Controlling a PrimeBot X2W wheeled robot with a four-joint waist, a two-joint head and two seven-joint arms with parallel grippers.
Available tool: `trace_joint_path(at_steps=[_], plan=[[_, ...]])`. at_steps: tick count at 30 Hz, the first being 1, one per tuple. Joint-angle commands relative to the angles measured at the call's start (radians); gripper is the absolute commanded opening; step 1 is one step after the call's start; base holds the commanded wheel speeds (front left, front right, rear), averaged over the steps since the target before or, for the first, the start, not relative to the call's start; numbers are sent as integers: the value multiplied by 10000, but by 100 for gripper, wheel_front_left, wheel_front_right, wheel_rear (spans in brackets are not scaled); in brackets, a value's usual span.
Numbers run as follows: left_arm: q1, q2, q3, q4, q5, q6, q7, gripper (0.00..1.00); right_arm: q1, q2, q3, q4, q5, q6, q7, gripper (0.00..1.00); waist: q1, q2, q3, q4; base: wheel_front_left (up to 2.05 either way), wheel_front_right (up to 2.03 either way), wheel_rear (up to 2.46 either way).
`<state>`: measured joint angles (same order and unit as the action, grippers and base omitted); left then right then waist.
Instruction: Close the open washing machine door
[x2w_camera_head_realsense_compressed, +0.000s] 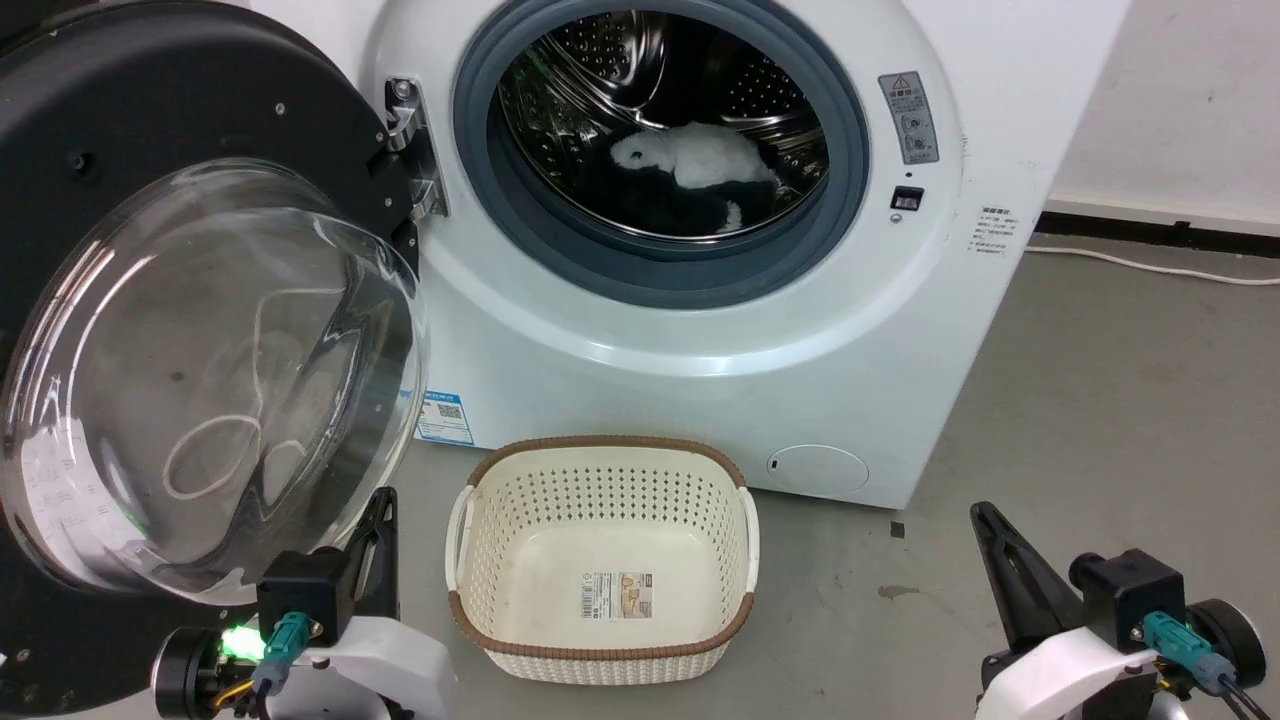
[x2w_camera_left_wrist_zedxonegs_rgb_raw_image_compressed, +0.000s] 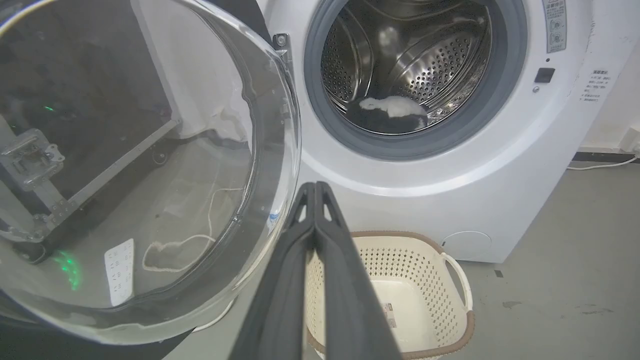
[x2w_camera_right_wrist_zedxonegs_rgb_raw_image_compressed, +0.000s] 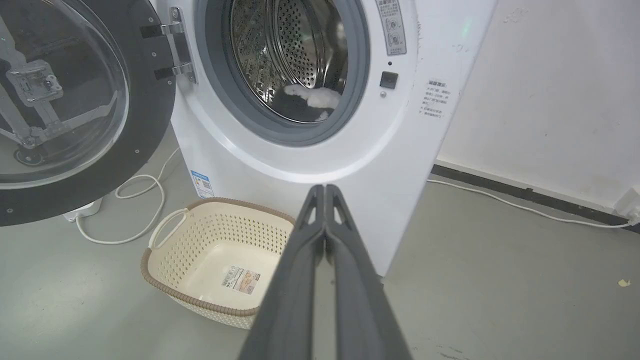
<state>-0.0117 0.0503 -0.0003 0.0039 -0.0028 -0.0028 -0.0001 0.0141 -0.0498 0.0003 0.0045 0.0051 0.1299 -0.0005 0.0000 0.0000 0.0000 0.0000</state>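
The washing machine door (x2w_camera_head_realsense_compressed: 210, 370) (x2w_camera_left_wrist_zedxonegs_rgb_raw_image_compressed: 150, 165) (x2w_camera_right_wrist_zedxonegs_rgb_raw_image_compressed: 65, 100) stands swung wide open to the left of the white machine (x2w_camera_head_realsense_compressed: 760, 330), black rim and bulging clear glass bowl facing me, hinged at the drum opening's left side. Inside the steel drum (x2w_camera_head_realsense_compressed: 665, 120) lie white and dark clothes (x2w_camera_head_realsense_compressed: 700, 160). My left gripper (x2w_camera_head_realsense_compressed: 383, 498) (x2w_camera_left_wrist_zedxonegs_rgb_raw_image_compressed: 315, 186) is shut and empty, low at the door's lower right edge, just beside the glass bowl. My right gripper (x2w_camera_head_realsense_compressed: 982, 510) (x2w_camera_right_wrist_zedxonegs_rgb_raw_image_compressed: 324, 188) is shut and empty, low at the right, apart from the machine.
An empty cream laundry basket (x2w_camera_head_realsense_compressed: 470, 520) (x2w_camera_right_wrist_zedxonegs_rgb_raw_image_compressed: 165, 250) with a brown woven rim stands on the grey floor right in front of the machine, between my arms. A white cable (x2w_camera_right_wrist_zedxonegs_rgb_raw_image_compressed: 130, 200) loops on the floor under the door. Another cable (x2w_camera_head_realsense_compressed: 1150, 265) runs along the right wall.
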Motion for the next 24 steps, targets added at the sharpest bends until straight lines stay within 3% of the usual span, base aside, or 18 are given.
trace_joint_path(at_steps=[1, 2, 24], plan=[[117, -1, 3, -39, 28, 28, 1, 0, -141, -4, -3, -45, -51, 8, 5, 0, 0, 0, 0, 0, 0, 0, 0], [1, 0, -6, 0, 0, 0, 0, 100, 0, 0, 0, 0, 0, 0, 0, 100, 0, 0, 0, 0, 0, 0, 0], [143, 0, -244, 181, -479, 62, -495, 100, 200, -1, 162, 272, 702, 0, -494, 100, 0, 0, 8, 2, 0, 0, 0]])
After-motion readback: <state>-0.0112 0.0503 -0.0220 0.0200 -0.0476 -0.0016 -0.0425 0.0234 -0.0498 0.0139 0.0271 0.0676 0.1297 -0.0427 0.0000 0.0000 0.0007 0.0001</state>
